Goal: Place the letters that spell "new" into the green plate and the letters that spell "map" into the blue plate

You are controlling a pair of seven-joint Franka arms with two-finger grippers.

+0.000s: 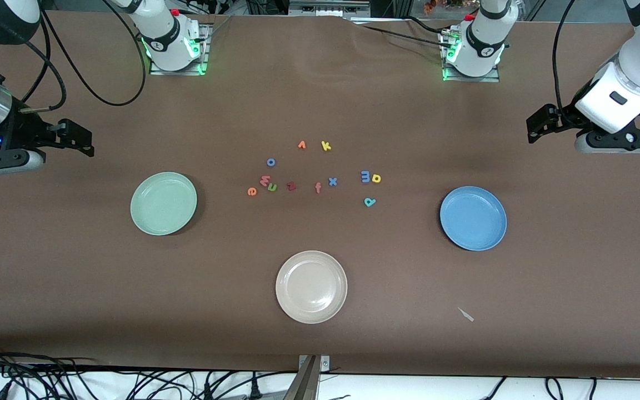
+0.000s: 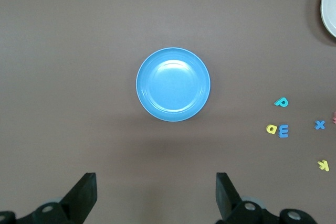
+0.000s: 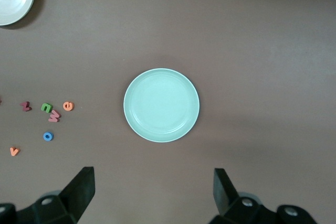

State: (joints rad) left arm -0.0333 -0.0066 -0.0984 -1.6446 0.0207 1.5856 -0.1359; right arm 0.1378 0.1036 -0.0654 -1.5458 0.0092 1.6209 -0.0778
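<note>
We have not started sorting: all three plates are bare, and all six letters lie between the green plate (image 1: 163,203) and the blue plate (image 1: 473,218), with e (image 1: 251,191), w (image 1: 265,180) and n (image 1: 272,187) toward the green plate, and m (image 1: 365,176), a (image 1: 376,178) and p (image 1: 369,202) toward the blue plate. Next we must pinch one tiny letter, probably e. Our right claw (image 1: 78,141) and left claw (image 1: 539,123) hang spread wide, empty, above the table's ends.

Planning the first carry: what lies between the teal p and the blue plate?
Only bare brown tabletop between teal p and blue plate, per the front view.
</note>
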